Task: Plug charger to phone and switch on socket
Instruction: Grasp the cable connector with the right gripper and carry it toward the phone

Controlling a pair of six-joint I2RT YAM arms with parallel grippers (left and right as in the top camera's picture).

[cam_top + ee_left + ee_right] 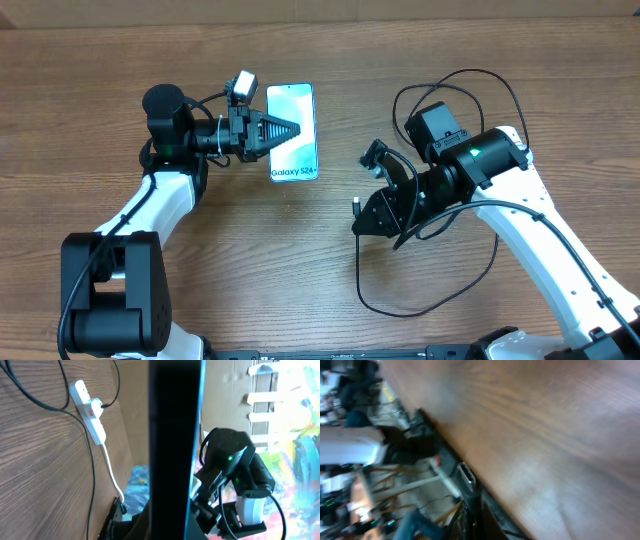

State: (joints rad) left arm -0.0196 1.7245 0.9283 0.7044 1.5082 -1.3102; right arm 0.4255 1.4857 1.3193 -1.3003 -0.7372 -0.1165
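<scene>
Charger (359,270) is a thin floppy cable, so the stiff connector tip (466,476) is the only sane place to hold it. Right end effector (358,215) is clamped on that, just beside the phone (293,105). Phone's rigid, slick glass, probably scratch-prone; left end effector (290,131) is clenched on its long edge, mid table (300,260).

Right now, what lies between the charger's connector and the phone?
Only bare table, in the overhead view: nothing between the connector in the right gripper and the phone held by the left gripper.
</scene>
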